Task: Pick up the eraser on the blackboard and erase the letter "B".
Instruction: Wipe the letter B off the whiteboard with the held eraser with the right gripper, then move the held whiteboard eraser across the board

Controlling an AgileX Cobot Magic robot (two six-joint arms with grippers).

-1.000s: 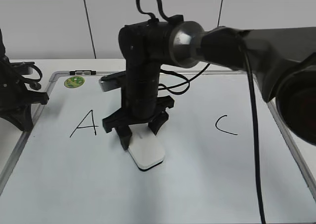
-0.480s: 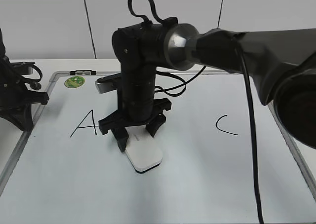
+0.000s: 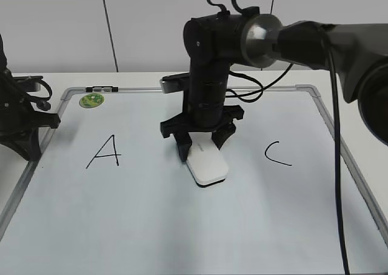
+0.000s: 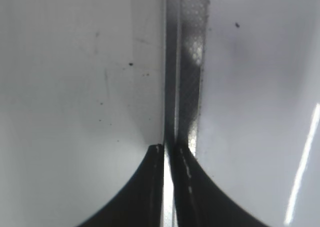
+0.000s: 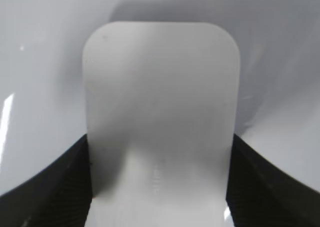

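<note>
- Whiteboard (image 3: 151, 226): lies flat, filling most of the exterior view. An "A" (image 3: 104, 152) is drawn at left and a "C" (image 3: 277, 154) at right. No "B" is visible between them; whether it is wiped or hidden under the arm and eraser cannot be told.
- Right arm (image 3: 315, 42): reaches in from the right and points straight down over the board's middle.
- Left gripper (image 4: 169, 187): parked at the board's left edge, over the frame. Its fingers show almost pressed together with nothing between them.
- Right gripper (image 3: 203, 146): jaws clamp the eraser by its two long sides. In the wrist view the finger pads (image 5: 255, 187) sit tight against both flanks.
- Eraser (image 3: 207, 165): white, sitting on the board between "A" and "C", nearer the "C". It appears flat on the surface, though contact cannot be confirmed.
- Step in hand, as judged: wiping the middle zone.
- Recommendation: keep the felt face level and pressed evenly. Make short overlapping strokes confined to the middle. Stop well clear of both neighbouring letters, the "C" being the closer hazard. Maintain grip so the block does not twist.
</note>
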